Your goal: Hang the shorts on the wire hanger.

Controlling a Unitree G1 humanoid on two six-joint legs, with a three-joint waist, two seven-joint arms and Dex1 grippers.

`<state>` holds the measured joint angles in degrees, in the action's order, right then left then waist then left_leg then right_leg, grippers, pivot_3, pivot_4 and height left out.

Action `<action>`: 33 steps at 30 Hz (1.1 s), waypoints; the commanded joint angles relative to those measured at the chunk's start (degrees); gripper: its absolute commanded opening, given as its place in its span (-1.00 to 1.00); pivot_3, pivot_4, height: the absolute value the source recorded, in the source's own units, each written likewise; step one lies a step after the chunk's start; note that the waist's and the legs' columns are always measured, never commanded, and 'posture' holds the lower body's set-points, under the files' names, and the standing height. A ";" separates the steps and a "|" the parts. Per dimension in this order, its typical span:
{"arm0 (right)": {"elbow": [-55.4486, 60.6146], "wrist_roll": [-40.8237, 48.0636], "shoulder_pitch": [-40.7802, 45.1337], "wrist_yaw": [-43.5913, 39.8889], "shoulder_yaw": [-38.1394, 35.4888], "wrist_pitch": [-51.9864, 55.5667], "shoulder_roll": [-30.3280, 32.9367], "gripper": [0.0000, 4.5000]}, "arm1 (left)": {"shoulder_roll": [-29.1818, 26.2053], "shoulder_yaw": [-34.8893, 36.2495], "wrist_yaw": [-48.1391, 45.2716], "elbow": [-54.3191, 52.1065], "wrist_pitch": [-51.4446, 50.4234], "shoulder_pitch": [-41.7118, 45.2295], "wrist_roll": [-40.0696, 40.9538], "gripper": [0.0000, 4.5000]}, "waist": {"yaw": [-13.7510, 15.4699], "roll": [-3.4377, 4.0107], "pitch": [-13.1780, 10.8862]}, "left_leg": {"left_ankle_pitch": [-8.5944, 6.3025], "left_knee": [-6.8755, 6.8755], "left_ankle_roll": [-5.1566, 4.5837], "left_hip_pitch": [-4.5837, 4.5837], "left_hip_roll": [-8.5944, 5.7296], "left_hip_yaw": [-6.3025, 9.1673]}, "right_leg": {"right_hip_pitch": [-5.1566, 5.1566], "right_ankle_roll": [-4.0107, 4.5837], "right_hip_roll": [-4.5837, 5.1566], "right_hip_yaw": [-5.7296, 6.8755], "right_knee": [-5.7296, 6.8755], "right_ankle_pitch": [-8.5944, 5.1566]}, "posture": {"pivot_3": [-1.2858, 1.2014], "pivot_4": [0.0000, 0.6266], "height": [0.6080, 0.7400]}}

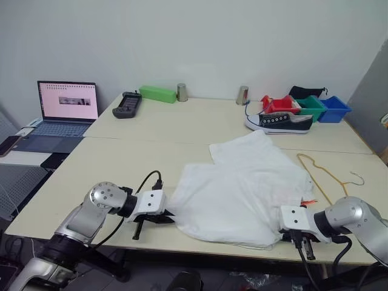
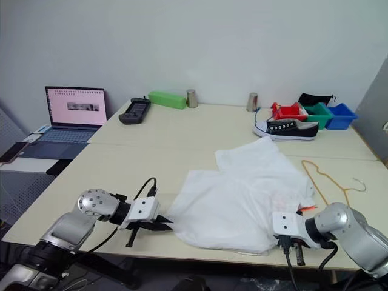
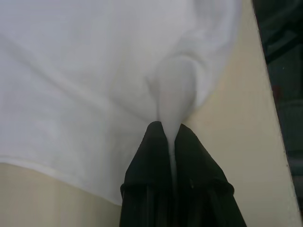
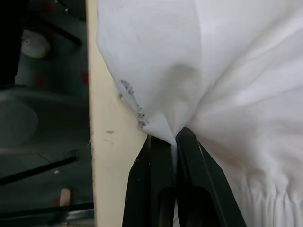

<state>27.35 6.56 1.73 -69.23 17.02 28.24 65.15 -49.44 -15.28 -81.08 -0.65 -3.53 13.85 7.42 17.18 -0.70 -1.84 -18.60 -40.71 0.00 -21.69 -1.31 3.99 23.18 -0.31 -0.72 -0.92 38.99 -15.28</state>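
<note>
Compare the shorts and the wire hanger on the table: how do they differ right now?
The shorts are a broad, rumpled white heap; the wire hanger is a thin yellowish outline lying flat. The shorts are pinched at both near ends, by the left gripper and the right gripper, while the hanger lies free. The shorts reach the table's near edge; the hanger sits farther back, beside them on the robot's right. Both rest on the same table.

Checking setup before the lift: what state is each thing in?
Large white thin-fabric shorts: spread crumpled on the table, pinched at both near corners.
Thin yellowish-tan wire hanger: flat on the table, bare.
Left gripper: shut on the shorts.
Right gripper: shut on the shorts.
Laptop: open, screen lit.
</note>
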 commanded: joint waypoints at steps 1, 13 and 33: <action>7.09 7.45 -2.37 -7.33 -5.60 2.82 6.46 -1.00 | -8.61 3.02 -8.84 -11.73 -8.42 -3.43 8.99 -0.98 | -0.14 0.06 -0.04 | -0.01 0.01 -0.02 0.00 0.01 0.00 | 0.00 0.00 0.01 -0.02 0.00 0.00 | 0.34 -1.00 1.00; -35.54 -5.41 44.42 27.45 -3.73 2.64 -25.03 -1.00 | 17.12 1.50 43.38 49.80 4.71 47.50 -6.70 -0.98 | 1.66 -0.27 -1.30 | 0.04 0.12 0.04 1.31 -0.07 -0.11 | -1.31 -0.29 -0.22 0.45 -0.38 -0.39 | 0.36 -1.00 1.00; -40.14 -16.69 38.30 40.11 1.75 -17.61 -28.11 -1.00 | 20.19 1.05 30.89 60.39 18.48 46.60 -12.26 -0.98 | -0.22 -0.90 -0.29 | 0.90 1.70 1.08 -0.15 -1.13 -1.24 | 1.08 0.03 1.37 1.75 -1.13 1.10 | 0.37 -1.00 1.00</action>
<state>-23.59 -12.90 44.73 -18.54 17.73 2.60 34.15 -27.35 -11.23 -33.27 68.39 18.79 67.94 -6.94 16.97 -1.60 -2.13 -17.68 -38.99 1.00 -21.60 -2.42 2.77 24.02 -0.28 0.64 0.77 37.95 -14.18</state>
